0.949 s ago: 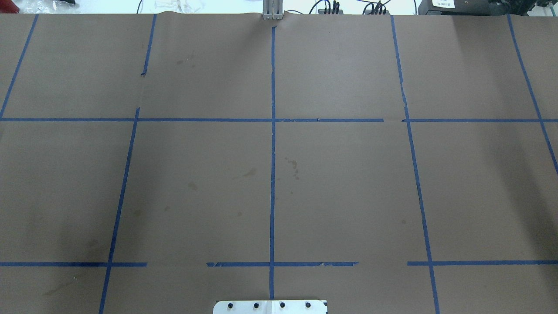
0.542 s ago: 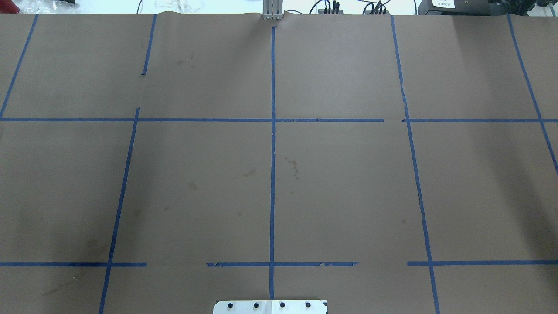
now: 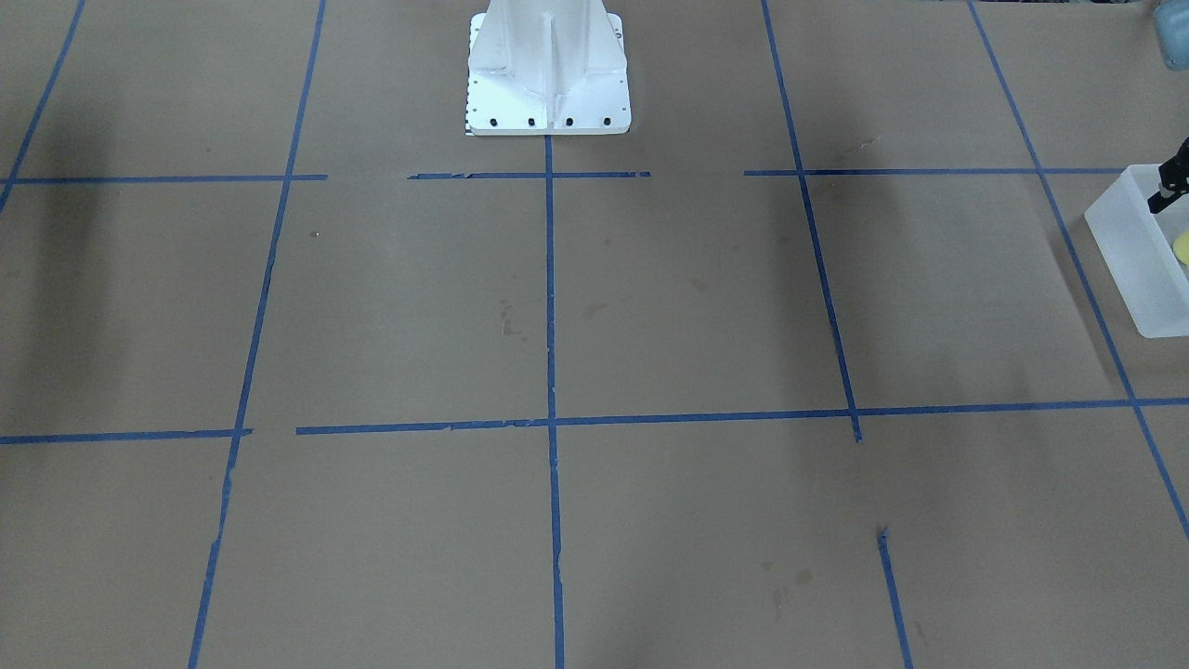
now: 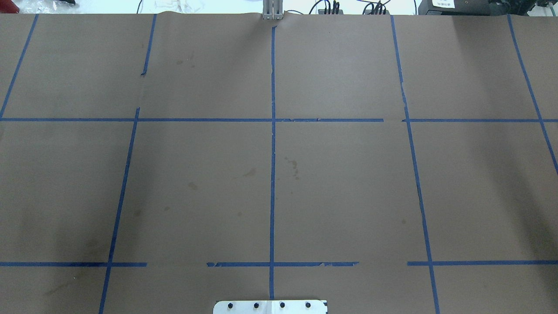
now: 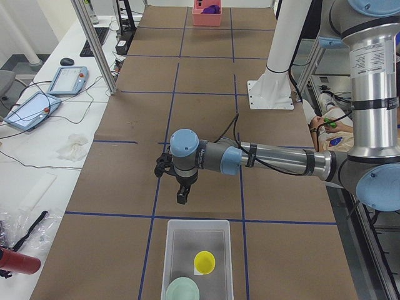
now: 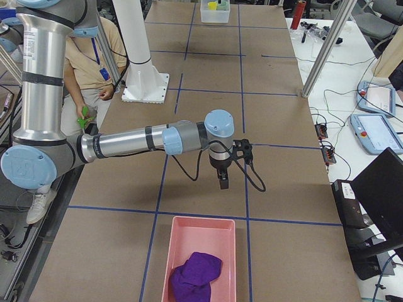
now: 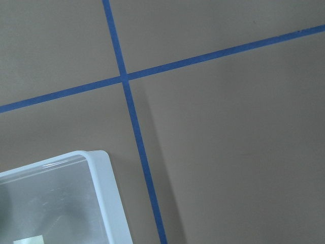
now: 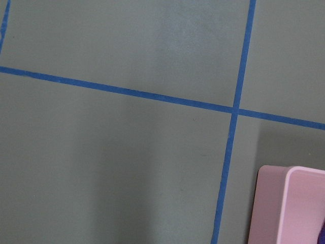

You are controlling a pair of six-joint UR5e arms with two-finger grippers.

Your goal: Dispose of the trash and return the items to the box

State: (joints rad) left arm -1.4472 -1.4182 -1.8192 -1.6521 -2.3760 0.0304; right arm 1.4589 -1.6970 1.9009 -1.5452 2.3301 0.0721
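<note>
The frosted white box stands on the table at my left end. It holds the yellow cup and the mint-green bowl. My left gripper points down over the table just short of the box, with nothing in it that I can see; I cannot tell whether it is open or shut. A black part of it shows over the box in the front view. The left wrist view shows only a box corner. My right gripper hangs near a pink bin; I cannot tell its state.
The pink bin holds a crumpled purple cloth; its corner shows in the right wrist view. The white robot base stands mid-table. Blue tape lines grid the brown table cover. A person sits behind the robot.
</note>
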